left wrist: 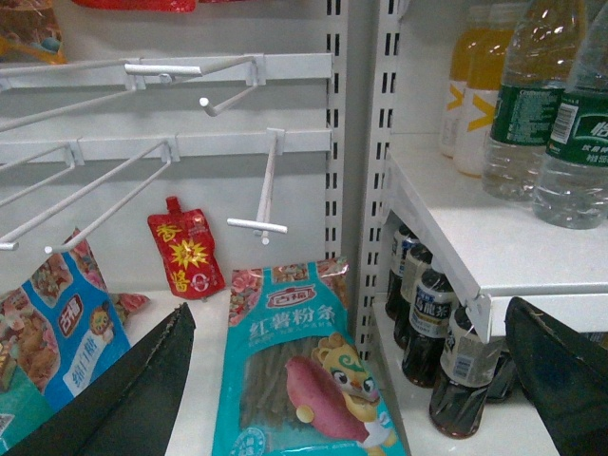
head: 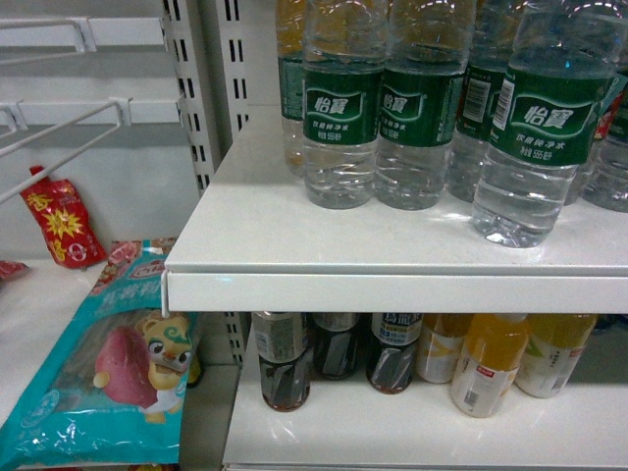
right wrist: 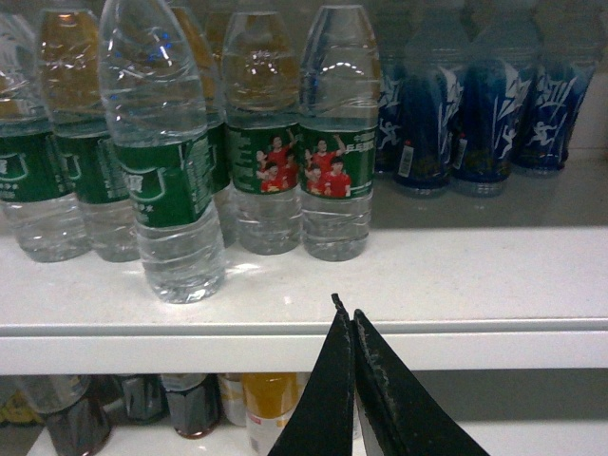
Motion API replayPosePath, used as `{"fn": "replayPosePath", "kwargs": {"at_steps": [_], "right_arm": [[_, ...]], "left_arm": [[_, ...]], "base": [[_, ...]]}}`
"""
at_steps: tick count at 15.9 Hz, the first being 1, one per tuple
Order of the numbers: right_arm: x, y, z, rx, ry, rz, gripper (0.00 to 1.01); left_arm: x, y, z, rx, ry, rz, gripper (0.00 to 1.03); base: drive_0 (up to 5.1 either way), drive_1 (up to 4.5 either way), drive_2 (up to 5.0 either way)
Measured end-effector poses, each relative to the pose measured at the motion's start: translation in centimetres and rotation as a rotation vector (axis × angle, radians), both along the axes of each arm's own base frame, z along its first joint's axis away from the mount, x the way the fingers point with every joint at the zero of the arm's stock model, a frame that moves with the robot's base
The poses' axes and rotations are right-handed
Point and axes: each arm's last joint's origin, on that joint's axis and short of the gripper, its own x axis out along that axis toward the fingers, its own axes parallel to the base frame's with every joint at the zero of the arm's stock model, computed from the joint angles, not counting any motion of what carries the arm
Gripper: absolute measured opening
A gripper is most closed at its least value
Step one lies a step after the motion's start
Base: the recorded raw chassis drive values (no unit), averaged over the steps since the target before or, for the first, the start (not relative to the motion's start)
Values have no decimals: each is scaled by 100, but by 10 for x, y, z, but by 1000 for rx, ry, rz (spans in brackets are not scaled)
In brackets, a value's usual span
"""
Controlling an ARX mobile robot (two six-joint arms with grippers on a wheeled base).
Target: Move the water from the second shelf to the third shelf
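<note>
Flat, dim overhead light; soft grainy focus throughout; glare on bottle shoulders (right wrist: 142, 47) upper left; lower shelf (head: 422, 432) shadowed.

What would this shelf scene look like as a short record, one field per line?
Water bottles: green-labelled water bottle nearest the edge, others behind, upright on the white shelf
Shelf below: dark drink bottles and orange drink bottles
Left bay: teal snack bag, red pouch, wire hooks
Left gripper: open, holding nothing
Right gripper: shut, empty, in front of the shelf edge
</note>
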Motion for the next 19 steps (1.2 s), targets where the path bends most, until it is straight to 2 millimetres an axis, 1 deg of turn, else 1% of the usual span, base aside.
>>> {"fn": "replayPosePath", "kwargs": {"at_steps": [3, 6, 10, 11, 12, 13, 19], "right_arm": [[-6, 1, -5, 0, -5, 11, 2], [-10, 1, -14, 0, -8, 11, 2], [-16, 1, -15, 0, -4, 11, 2], [-23, 1, -20, 0, 34, 12, 2], [-26, 1, -13, -1, -30, 12, 2], [-25, 1, -18, 0, 4, 12, 2], [-25, 1, -17, 0, -7, 12, 2]], "left_arm": [[0, 0, 0, 0, 0, 0, 98], [0, 0, 0, 0, 0, 1, 98], [0, 0, 0, 0, 0, 0, 98], [0, 0, 0, 0, 0, 2, 98], [0, 0, 0, 0, 0, 1, 98], [0, 0, 0, 0, 0, 2, 98], [0, 0, 0, 0, 0, 1, 98]], "base": [[0, 0, 0], [0, 0, 0], [0, 0, 0], [0, 0, 0], [0, 0, 0], [0, 0, 0], [0, 0, 0]]}}
